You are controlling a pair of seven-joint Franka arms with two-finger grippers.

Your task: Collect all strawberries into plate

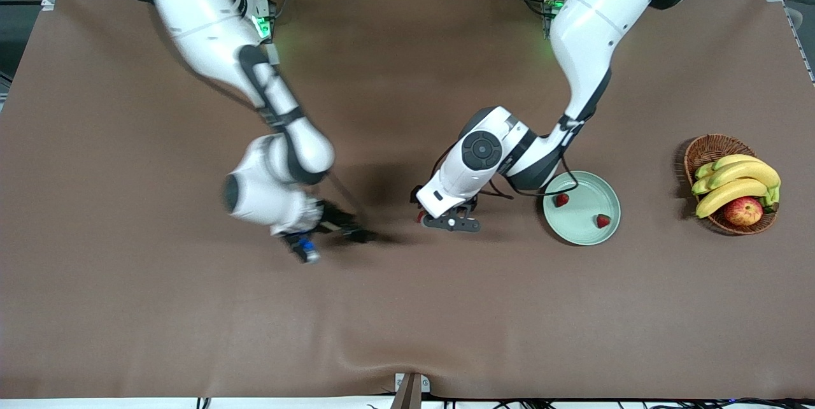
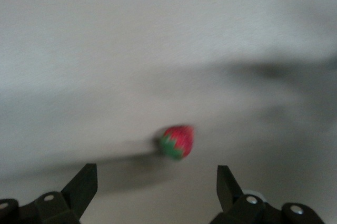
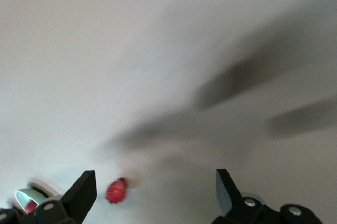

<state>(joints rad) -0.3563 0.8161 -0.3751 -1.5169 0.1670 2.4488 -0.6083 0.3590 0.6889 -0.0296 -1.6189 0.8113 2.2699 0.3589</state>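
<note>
1. We see the pale green plate (image 1: 589, 225) lying on the brown table (image 1: 407, 307) toward the left arm's end, with two strawberries already in it: one (image 1: 561, 199) by the rim on the side farther from the front camera, the other (image 1: 602, 221) nearer that camera.
2. We find the third strawberry (image 2: 177, 142) lying on the table apart from the plate, toward the right arm's end of it; in the front view only a speck of red (image 1: 421, 217) shows at the edge of the left gripper.
3. We note the left gripper (image 1: 453, 221) low over this berry, its fingers (image 2: 84, 184) spread wide with nothing between them; the left wrist view shows the berry on the cloth between and just ahead of the two tips.
4. We place the right gripper (image 1: 347, 227) over bare table toward the right arm's end, blurred, its fingers (image 3: 82, 191) apart and holding nothing; its wrist view catches the loose berry (image 3: 116, 191) and a sliver of the plate (image 3: 26, 198).
5. We also see a wicker basket (image 1: 713, 149) near the left arm's end of the table, holding bananas (image 1: 738, 183) and an apple (image 1: 743, 211).
</note>
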